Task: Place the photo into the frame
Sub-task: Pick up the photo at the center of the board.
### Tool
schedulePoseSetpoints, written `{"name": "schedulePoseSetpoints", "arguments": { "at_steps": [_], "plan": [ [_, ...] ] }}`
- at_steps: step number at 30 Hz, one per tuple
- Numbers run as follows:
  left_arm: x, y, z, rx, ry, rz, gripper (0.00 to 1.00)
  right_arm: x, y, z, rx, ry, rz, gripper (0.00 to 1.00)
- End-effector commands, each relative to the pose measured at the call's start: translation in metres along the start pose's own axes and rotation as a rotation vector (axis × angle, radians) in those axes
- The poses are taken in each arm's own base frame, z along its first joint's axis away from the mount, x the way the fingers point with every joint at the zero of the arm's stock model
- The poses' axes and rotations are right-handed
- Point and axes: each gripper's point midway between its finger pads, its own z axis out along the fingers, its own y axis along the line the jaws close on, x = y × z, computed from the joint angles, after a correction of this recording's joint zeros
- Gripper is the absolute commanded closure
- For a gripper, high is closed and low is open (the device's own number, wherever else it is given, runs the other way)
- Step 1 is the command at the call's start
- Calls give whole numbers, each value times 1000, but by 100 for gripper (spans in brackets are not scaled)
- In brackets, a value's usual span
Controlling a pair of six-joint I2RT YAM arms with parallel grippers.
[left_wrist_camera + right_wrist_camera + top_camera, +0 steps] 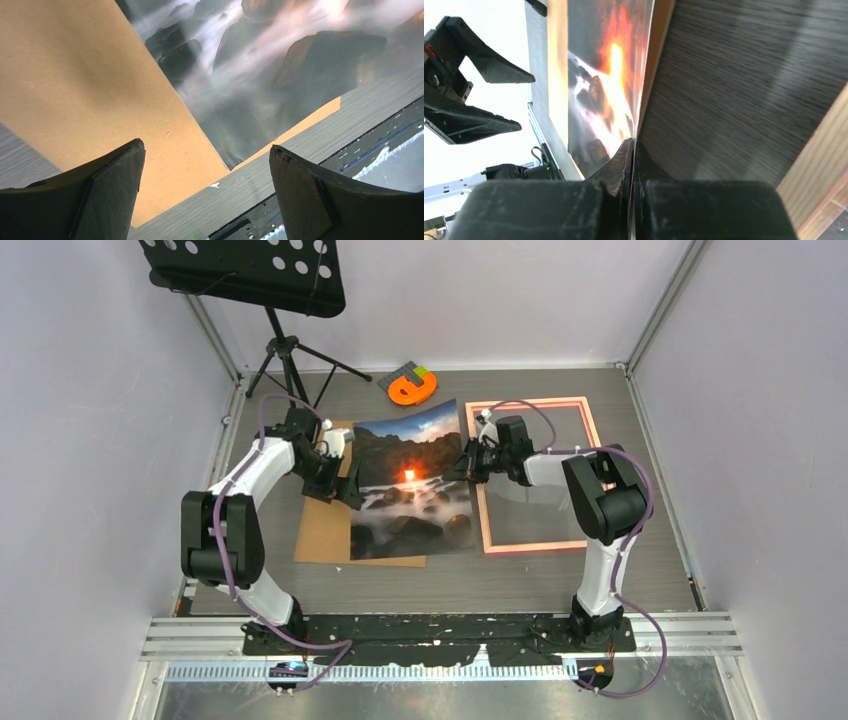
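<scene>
The photo (410,485) lies with its long axis running from the near edge of the table (470,585) to the far edge, and its sky end points away from my bases. It is between my two grippers, partly over the brown backing board (322,535) and just beside the left border of the frame (530,548). Its far right part curves up off the surface.

I count one photo, one frame and one board. The print shows dark rocks, misty white water and an orange glow in the centre.

My right gripper (632,150) has its fingers pressed together on the photo's right edge and holds it. My left gripper (206,147) stands wide with nothing between its fingers, at the photo's left edge over the board. The frame is a thin salmon-pink rectangle that lies flat.
</scene>
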Motion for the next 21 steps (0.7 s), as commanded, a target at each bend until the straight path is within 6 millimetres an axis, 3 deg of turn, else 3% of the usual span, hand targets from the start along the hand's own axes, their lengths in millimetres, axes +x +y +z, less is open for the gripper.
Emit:
{"name": "schedulePoseSetpoints", "arguments": {
  "at_steps": [1,6,9,17,20,21],
  "plan": [
    [-29,-3,-26,-51,-118,59,7,-24,39,-18,-45,-59,-129,94],
    [-43,-7,-43,-73,-176,81,5,-40,59,-38,-45,-84,-183,94],
    [-60,-20,-59,-44,-231,74,3,-53,76,-57,-42,-124,-231,94],
    [-122,-101,-116,139,-403,3,0,-86,108,-108,122,-206,-389,94],
    [-143,-135,-137,192,-467,27,0,-104,131,-135,186,-260,-449,94],
    [-150,-146,-144,211,-490,41,0,-118,141,-147,219,-305,-497,94]
  ]
}}
